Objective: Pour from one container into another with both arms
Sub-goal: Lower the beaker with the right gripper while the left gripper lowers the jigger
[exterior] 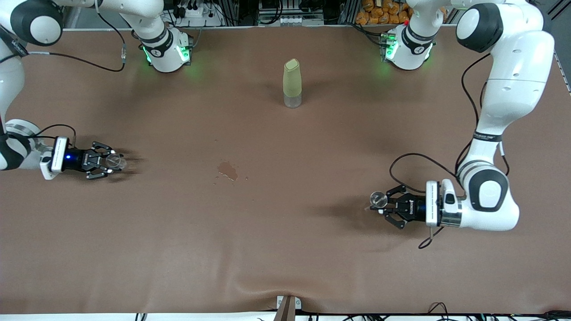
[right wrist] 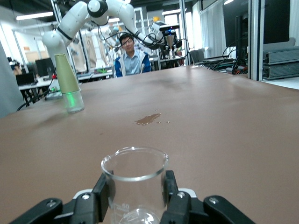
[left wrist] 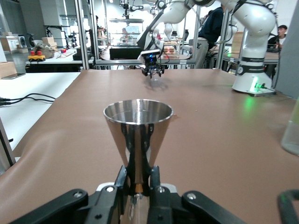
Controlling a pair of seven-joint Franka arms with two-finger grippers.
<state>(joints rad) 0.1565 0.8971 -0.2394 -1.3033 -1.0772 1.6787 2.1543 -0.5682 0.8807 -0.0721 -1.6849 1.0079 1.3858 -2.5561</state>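
Both cups gripped, well apart
Left gripper [exterior: 387,205] clamps metal cup [left wrist: 138,127]; right gripper [exterior: 107,161] clamps glass beaker [right wrist: 134,183]; pour is over, set both down apart.

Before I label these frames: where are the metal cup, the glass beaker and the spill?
metal cup [left wrist: 138,122], left wrist view, on its cone wall below the rim.
glass beaker [right wrist: 135,179], right wrist view, on its clear wall.
spill [exterior: 228,170], front view, at the middle of the wet patch.

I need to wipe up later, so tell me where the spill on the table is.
The small wet patch lies on the brown table near its middle, nearer the front camera than the green-sleeved bottle, between the two grippers and closer to the right arm's end.
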